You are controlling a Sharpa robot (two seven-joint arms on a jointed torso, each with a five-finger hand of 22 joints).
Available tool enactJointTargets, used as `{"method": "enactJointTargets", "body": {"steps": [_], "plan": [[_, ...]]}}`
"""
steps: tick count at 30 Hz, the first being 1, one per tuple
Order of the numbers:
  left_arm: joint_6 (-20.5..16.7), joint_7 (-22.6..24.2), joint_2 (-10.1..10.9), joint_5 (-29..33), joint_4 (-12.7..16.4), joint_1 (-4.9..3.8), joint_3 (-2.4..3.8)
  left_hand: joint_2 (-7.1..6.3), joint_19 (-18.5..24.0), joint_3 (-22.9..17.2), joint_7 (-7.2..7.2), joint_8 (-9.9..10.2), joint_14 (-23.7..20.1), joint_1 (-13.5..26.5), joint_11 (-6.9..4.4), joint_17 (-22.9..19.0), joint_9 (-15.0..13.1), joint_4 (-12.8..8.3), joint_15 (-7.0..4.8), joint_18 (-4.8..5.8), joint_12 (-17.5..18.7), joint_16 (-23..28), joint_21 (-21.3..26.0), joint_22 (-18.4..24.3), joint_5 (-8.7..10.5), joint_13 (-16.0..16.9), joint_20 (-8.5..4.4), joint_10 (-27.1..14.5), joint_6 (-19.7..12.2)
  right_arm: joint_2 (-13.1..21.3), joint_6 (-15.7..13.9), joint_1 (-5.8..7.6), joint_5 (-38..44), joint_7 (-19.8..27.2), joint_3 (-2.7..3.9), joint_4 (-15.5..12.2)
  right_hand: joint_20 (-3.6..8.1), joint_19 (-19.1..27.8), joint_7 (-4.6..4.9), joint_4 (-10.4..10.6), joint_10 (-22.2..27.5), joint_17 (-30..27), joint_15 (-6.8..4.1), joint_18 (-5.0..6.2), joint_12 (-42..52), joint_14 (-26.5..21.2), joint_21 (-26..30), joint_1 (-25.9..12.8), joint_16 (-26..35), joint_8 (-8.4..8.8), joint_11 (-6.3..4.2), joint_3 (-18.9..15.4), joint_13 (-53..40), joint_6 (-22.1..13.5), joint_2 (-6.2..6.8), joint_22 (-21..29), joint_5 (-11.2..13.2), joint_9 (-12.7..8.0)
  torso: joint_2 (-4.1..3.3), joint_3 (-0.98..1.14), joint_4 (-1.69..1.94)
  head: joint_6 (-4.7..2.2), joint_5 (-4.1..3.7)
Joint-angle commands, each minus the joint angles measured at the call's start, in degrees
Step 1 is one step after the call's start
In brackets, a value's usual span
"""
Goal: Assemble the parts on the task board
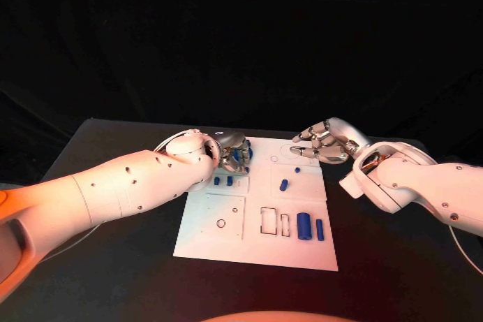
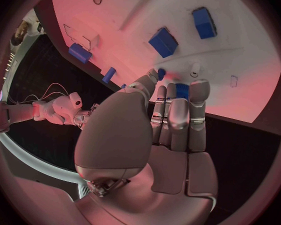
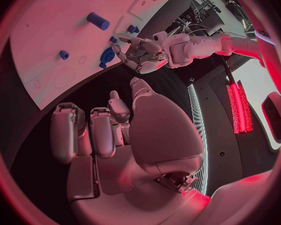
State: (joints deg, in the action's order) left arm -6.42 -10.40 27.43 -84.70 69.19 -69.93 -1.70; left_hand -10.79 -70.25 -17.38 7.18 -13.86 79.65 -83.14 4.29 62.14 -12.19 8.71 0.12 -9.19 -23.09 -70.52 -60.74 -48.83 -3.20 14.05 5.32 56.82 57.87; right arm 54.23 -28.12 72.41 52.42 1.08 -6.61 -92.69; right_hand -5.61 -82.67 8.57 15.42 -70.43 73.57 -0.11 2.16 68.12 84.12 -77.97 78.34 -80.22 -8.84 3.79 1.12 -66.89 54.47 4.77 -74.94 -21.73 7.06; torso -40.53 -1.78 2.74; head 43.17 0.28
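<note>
The white task board (image 1: 257, 245) lies in the middle of the black table. My left hand (image 1: 232, 153) hovers over its far left corner, and its fingertips (image 2: 178, 97) are part open near a small blue part (image 2: 182, 90) on the board (image 2: 247, 65). Beside it lie two blue blocks (image 1: 223, 181) (image 2: 163, 41). My right hand (image 1: 322, 142) hangs over the far right edge with loosely bent fingers (image 3: 68, 132) and nothing in it. A small blue cylinder (image 1: 285, 184) lies mid-board. A thick cylinder (image 1: 303, 226) and a thin one (image 1: 320, 229) lie near the right edge.
Two empty rectangular recesses (image 1: 273, 222) sit left of the thick cylinder, and a ring outline (image 1: 221, 223) marks the board's near left part. Black table (image 1: 111, 266) surrounds the board on all sides. The right wrist view shows my left hand (image 3: 140, 55) across the board.
</note>
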Motion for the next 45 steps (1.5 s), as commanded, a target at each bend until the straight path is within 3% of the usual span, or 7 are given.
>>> {"method": "enactJointTargets", "body": {"steps": [1,12,28,45], "plan": [[1.43,-0.07,-0.38,-0.9,-0.11,0.07,0.03,-0.36,-0.83,-0.38,-0.07,0.46,0.46,-0.23,0.01,0.41,0.21,-0.1,-0.01,1.12,0.47,-0.72,-0.93,-0.97,0.25,-0.28,0.0,0.62,0.48,-0.08,0.55,-0.04,0.21,0.59,0.01,-0.02,-0.03,0.43,0.07,-0.05,0.33,-0.08,-0.43,1.05,-0.34,2.1,0.29,0.05,0.4,-0.33,0.0,-0.2,0.11,-0.43,-0.58,-6.43,-0.38,-0.07,0.03,0.0,0.05,-0.02,-0.01],[2.21,-0.48,-1.63,-1.0,-1.47,0.48,0.0,0.77,-1.11,-3.0,-0.04,1.33,0.72,-2.25,-0.17,0.59,1.05,-1.32,-0.21,1.35,1.56,-1.96,-2.81,-3.01,0.26,-1.85,-0.12,2.15,1.44,-0.14,0.62,-0.05,0.21,0.57,0.01,-0.05,-0.03,0.43,0.07,-0.05,0.33,-0.08,-0.43,1.05,-0.34,2.1,0.29,0.05,0.4,-0.33,0.0,-0.2,0.11,-0.43,-0.58,-6.43,-0.38,-0.07,-0.07,-0.01,-0.02,-0.13,0.02],[4.16,-0.92,-2.61,-1.26,-2.98,0.74,0.0,0.98,-2.4,-6.5,-0.11,2.44,1.86,-2.1,-0.53,2.06,2.03,-2.79,-0.49,1.99,2.83,-4.27,-6.29,-7.16,0.27,-3.54,-0.2,5.03,3.33,-0.13,0.66,-0.05,0.21,0.54,0.02,-0.23,-0.02,0.4,0.07,-0.07,0.21,-0.01,-0.43,1.04,-0.19,2.11,0.26,0.09,0.37,-0.36,0.0,-0.17,-0.04,-0.43,-0.64,-6.46,-0.44,-0.07,-0.02,0.0,-0.02,0.25,-0.09],[4.92,-0.79,-2.73,-0.41,-3.22,0.98,-0.01,-0.6,-2.54,-7.09,0.24,5.42,2.07,-0.04,-0.4,1.71,3.46,-3.3,-0.41,2.15,4.29,-4.84,-7.43,-8.42,0.26,-4.59,-0.14,5.94,1.4,-0.12,0.7,-0.05,0.21,0.51,0.02,-0.18,-0.02,0.4,0.07,-0.08,0.2,-0.01,-0.43,1.04,-0.17,2.12,0.28,0.11,0.38,-0.4,0.0,-0.15,-0.05,-0.4,-0.67,-6.46,-0.47,-0.07,0.06,0.03,0.01,0.3,-0.23]]}}
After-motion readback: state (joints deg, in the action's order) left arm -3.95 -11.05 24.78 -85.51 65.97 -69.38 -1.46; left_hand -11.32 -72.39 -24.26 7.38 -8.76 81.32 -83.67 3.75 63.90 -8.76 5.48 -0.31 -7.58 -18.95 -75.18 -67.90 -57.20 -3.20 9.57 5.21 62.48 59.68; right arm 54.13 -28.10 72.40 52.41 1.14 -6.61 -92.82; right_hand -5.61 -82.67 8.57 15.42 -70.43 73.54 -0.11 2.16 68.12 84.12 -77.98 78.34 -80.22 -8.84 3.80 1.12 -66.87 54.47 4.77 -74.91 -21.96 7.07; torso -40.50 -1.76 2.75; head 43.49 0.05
